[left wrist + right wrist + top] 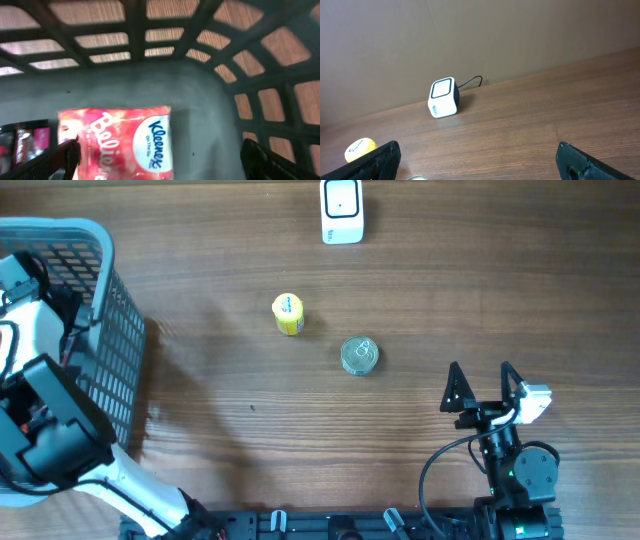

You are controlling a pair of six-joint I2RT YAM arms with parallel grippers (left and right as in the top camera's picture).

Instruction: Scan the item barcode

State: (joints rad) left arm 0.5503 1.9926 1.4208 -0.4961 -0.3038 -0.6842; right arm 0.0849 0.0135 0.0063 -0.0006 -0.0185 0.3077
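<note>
My left gripper (160,156) hangs open inside the grey basket (165,20), just above its floor. A red Kleenex tissue pack (117,142) lies flat there, between the fingers and toward the left one; nothing is gripped. The white barcode scanner (342,210) stands at the table's far edge, also seen in the right wrist view (443,97). My right gripper (481,375) rests open near the front right, empty, pointing toward the scanner.
A small yellow container (288,314) and a silver can (359,355) sit mid-table between the basket (105,300) and the right arm. Another dark red packet (30,142) lies left of the tissue pack. The basket's lattice walls surround the left gripper.
</note>
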